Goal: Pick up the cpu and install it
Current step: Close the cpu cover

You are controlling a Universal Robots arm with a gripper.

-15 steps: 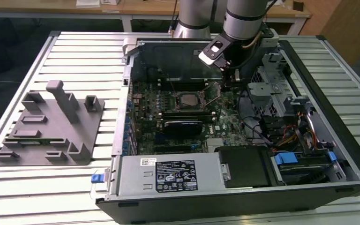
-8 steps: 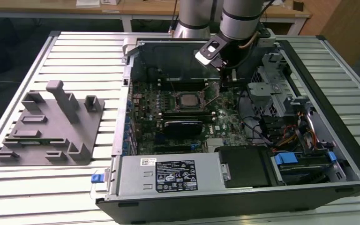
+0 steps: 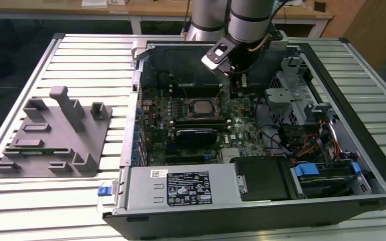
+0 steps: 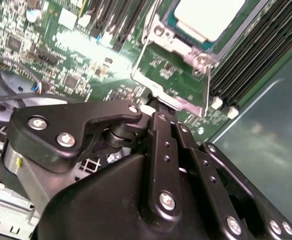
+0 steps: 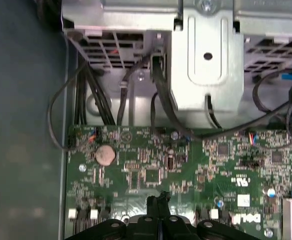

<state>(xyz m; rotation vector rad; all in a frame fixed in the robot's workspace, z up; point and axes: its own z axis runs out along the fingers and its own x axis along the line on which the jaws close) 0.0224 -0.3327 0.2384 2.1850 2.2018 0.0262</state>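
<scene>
Here, the cpu (image 3: pixel 198 106) lies flat in its socket on the board (image 3: pixel 243 131), just above the centre of the exterior view, inside the open case (image 3: pixel 247 221); the gripper (image 3: pixel 237 84) hangs over the board to the cpu's upper right, apart from it; in the first wrist view its fingertips (image 5: pixel 154 202) meet with no gap and nothing between; in the second wrist view a metal frame (image 4: pixel 173 65) edges the cpu; a grey fixture (image 3: pixel 52 135) stands on the table (image 3: pixel 32 211) at the frame's left.
</scene>
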